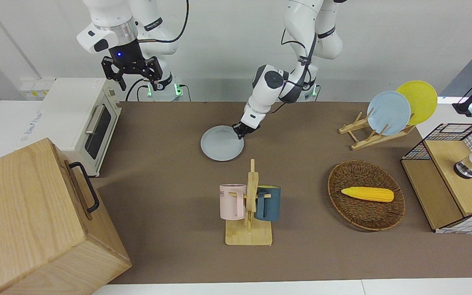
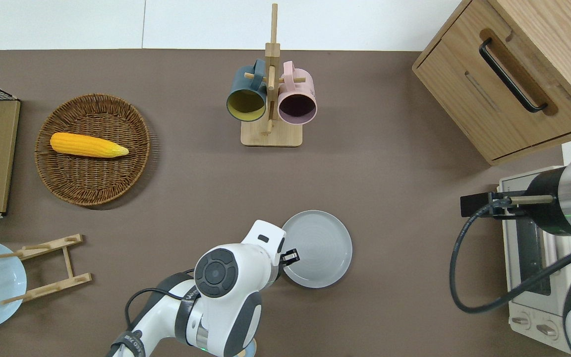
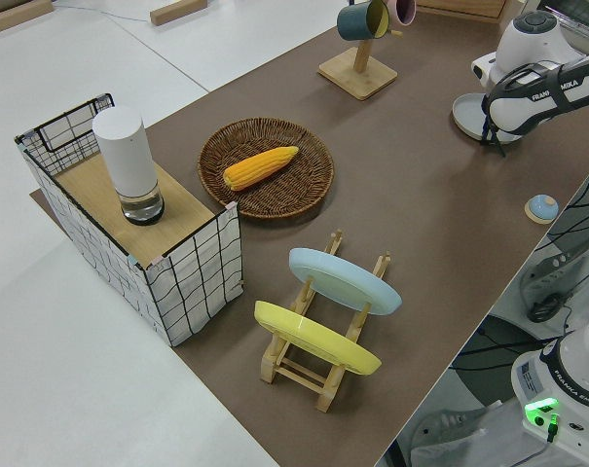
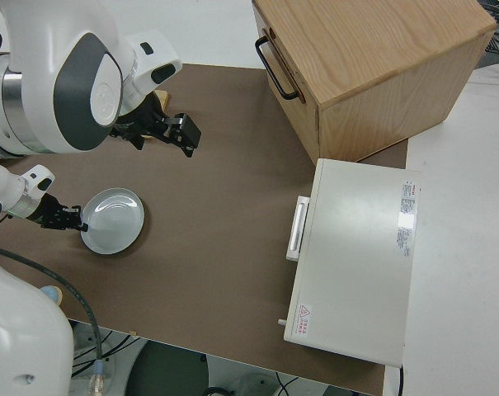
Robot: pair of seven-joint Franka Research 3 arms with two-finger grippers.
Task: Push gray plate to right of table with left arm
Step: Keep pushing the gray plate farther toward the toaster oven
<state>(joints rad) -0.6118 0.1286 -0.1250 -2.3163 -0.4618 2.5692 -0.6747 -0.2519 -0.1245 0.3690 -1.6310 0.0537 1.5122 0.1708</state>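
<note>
The gray plate (image 1: 221, 143) lies flat on the brown table (image 1: 158, 184), between the mug rack and the robots; it also shows in the overhead view (image 2: 320, 248) and the right side view (image 4: 113, 219). My left gripper (image 1: 240, 132) is low at the plate's rim, on the edge toward the left arm's end of the table, and touches it (image 2: 291, 256). The right arm is parked with its gripper (image 1: 131, 73) open and empty.
A wooden mug rack (image 1: 249, 205) holds a pink and a dark blue mug. A white toaster oven (image 1: 84, 119) and a wooden cabinet (image 1: 35, 221) stand at the right arm's end. A wicker basket (image 1: 359, 213) with corn, a plate rack (image 1: 367, 137) and a wire crate (image 1: 453, 176) are at the other end.
</note>
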